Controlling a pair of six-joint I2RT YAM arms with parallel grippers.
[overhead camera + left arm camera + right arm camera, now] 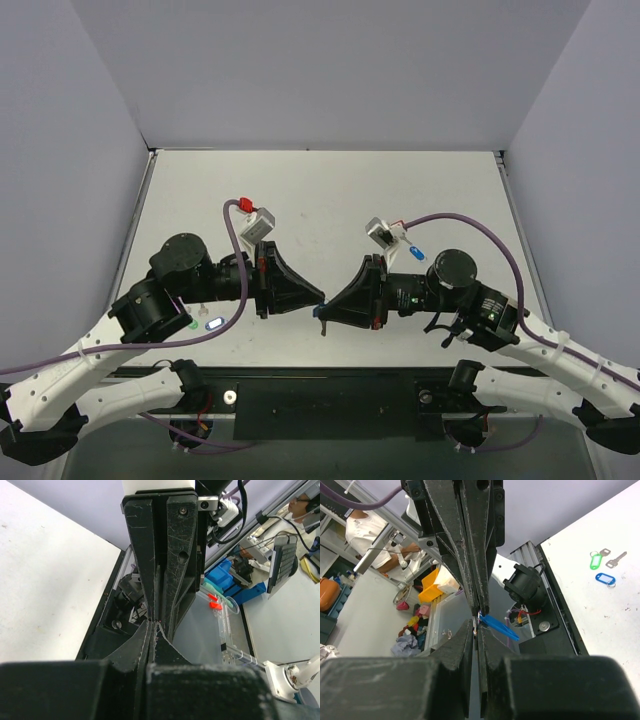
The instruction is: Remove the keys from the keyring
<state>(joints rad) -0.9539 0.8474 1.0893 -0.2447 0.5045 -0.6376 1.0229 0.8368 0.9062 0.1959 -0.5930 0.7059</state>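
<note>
Your right gripper [477, 626] has its jaws pressed together, tip to tip with the left gripper [152, 623], which is closed the same way. The blue key [499, 627] juts out where they meet; the right one pinches it. The keyring is too small to make out. A green-capped key [594, 560] and a blue-tagged key [605, 578] lie on the table [600, 620], well apart from the grippers.

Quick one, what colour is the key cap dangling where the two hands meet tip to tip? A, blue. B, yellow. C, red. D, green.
A: in the right wrist view a blue-capped key hangs at the spot where the left hand and right hand come together.
</note>
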